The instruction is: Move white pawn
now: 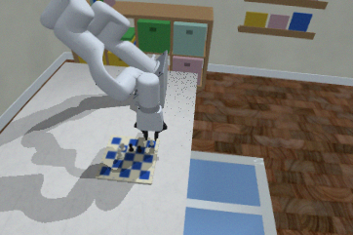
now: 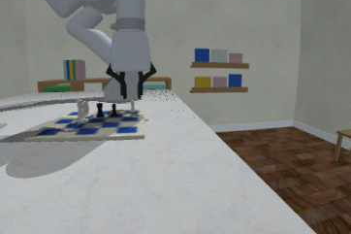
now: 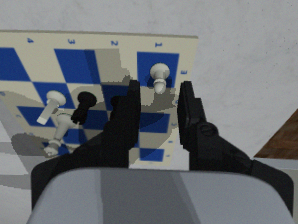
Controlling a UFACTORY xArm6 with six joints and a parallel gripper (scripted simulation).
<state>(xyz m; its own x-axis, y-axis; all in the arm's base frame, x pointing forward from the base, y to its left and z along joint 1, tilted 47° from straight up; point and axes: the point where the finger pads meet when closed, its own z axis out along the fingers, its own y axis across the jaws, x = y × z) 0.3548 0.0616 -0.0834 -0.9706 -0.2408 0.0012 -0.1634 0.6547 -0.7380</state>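
Observation:
The small blue-and-cream chessboard [image 1: 129,161] lies near the table's right edge. The white pawn [image 3: 160,76] stands upright on a blue square in the column marked 1, at the board's edge. My gripper [image 3: 159,94] hovers just above the board with its fingers partly open and nothing between them. In the wrist view the pawn shows in the gap just beyond the fingertips. The gripper [image 2: 130,93] also shows above the pawn [image 2: 132,109] in the exterior view. A black piece [image 3: 84,105] and two white pieces [image 3: 50,106] stand to the left. A second black piece is partly hidden by my left finger.
The table's right edge [image 1: 192,131] runs close to the board. A shelf unit with coloured bins [image 1: 166,38] stands behind the table. A white-framed piece with blue panels is to the right.

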